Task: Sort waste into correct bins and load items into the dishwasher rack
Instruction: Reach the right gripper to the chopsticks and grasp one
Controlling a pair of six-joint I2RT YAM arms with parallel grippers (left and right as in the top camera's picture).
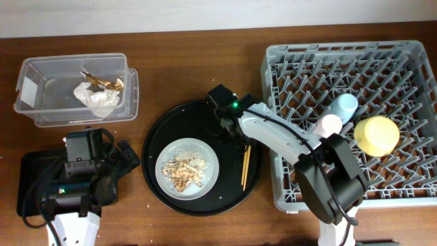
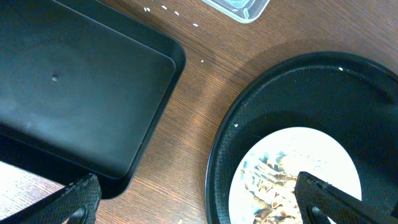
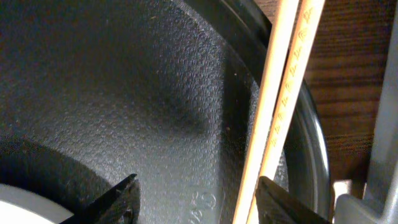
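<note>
The grey plate (image 1: 205, 154) holds beige-brown food scraps (image 1: 181, 171) and sits in the large round black tray (image 1: 171, 123). It also shows in the left wrist view (image 2: 311, 140). The wooden chopsticks (image 1: 245, 166) lie on the round tray's right side. My right gripper (image 1: 236, 137) is open and low over them; the chopsticks (image 3: 283, 93) run just inside its right finger (image 3: 199, 199). My left gripper (image 1: 121, 158) is open and empty (image 2: 202, 205) between the shallow black tray (image 2: 74, 93) and the plate. The crumpled wrapper (image 1: 97, 97) lies in the clear box (image 1: 41, 75). The blue cup (image 1: 345, 104), pink cup (image 1: 330, 124) and yellow bowl (image 1: 376, 134) sit in the grey rack (image 1: 410, 61).
The rack's left wall (image 3: 385, 124) is close beside the chopsticks. The clear box's corner (image 2: 239, 7) is just above the round tray's rim. Small white crumbs (image 2: 163, 7) lie on the wood table.
</note>
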